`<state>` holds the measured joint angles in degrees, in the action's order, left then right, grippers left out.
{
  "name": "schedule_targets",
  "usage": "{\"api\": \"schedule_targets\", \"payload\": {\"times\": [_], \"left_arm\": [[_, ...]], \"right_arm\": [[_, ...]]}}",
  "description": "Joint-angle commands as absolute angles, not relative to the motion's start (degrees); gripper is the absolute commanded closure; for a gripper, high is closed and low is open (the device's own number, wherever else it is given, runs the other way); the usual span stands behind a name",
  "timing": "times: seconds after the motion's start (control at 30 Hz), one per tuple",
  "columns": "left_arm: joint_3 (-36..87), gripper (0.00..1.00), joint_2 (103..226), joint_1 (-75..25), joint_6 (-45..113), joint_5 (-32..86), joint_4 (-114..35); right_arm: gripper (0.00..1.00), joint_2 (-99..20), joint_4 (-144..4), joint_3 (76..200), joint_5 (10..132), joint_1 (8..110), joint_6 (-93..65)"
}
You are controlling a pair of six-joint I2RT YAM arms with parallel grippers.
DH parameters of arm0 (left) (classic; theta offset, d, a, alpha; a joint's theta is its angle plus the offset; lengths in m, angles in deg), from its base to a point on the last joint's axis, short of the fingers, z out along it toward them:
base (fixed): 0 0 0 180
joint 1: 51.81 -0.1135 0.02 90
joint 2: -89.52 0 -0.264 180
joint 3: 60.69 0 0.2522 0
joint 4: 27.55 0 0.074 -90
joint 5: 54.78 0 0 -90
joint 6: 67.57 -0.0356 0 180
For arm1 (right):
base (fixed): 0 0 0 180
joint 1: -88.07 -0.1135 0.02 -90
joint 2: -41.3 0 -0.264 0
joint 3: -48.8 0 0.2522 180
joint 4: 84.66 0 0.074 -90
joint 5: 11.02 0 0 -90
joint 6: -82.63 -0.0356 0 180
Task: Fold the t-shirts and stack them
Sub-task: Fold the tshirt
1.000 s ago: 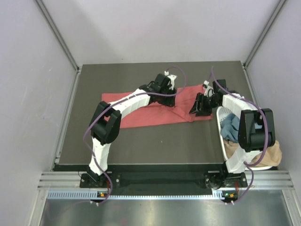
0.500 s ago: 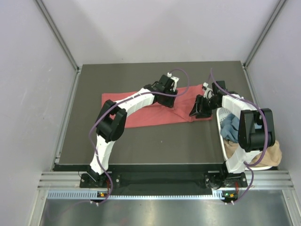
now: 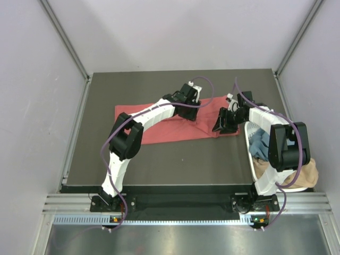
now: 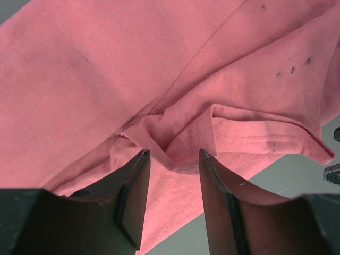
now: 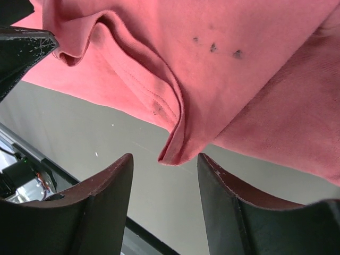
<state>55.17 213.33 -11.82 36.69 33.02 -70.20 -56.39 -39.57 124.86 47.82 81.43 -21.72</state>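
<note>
The left gripper point(image 4: 172, 159) points down at the coral-red soft cloth short-sleeved t-shirt point(image 3: 159, 130), its two dark fingers spread apart with a raised pucker of that shirt's cloth and a stitched hem lying in the gap between the tips; they straddle the fold without being closed on it. From above, the left gripper point(image 3: 193, 113) sits over the shirt's right half. Its white arm rises from the near side of the shirt to a bent black elbow, and the forearm then runs diagonally across the cloth. The right gripper point(image 5: 163, 159) is likewise spread, its tips on either side of a curled hem corner at the shirt's right end, with the dark grey bench point(image 5: 106, 122) bare under that edge. The right arm stands to the right of the shirt, its elbow high, and the forearm doubles back leftward so that the right gripper point(image 3: 219, 123) tilts down onto the shirt's right edge. The shirt lies spread lengthwise and partly folded on the bench point(image 3: 159, 164). To its right a white slotted plastic basket point(image 3: 249, 134) holds a crumpled blue shirt point(image 3: 259, 143) and a tan shirt point(image 3: 308, 172).
</note>
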Motion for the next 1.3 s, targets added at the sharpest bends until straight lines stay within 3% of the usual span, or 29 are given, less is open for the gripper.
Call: {"api": "schedule_targets", "payload": {"times": [0.0, 0.57, 1.03, 1.27], "left_arm": [[57.66, 0.52, 210.54, -10.94, 36.84, 33.64, -71.46], [58.19, 0.52, 211.51, -8.74, 35.96, 36.61, -72.69], [57.22, 0.59, 212.04, -8.65, 35.00, 37.50, -73.48], [56.69, 0.55, 211.42, -8.65, 34.99, 36.63, -73.66]], "right_arm": [[0.48, -56.43, -40.23, 125.22, 47.87, 80.42, -20.37], [0.48, -56.70, -41.02, 124.43, 47.52, 79.98, -20.20], [0.50, -57.49, -41.02, 125.05, 48.48, 78.75, -20.20], [0.53, -58.10, -41.02, 125.66, 49.54, 78.40, -20.46]]}}
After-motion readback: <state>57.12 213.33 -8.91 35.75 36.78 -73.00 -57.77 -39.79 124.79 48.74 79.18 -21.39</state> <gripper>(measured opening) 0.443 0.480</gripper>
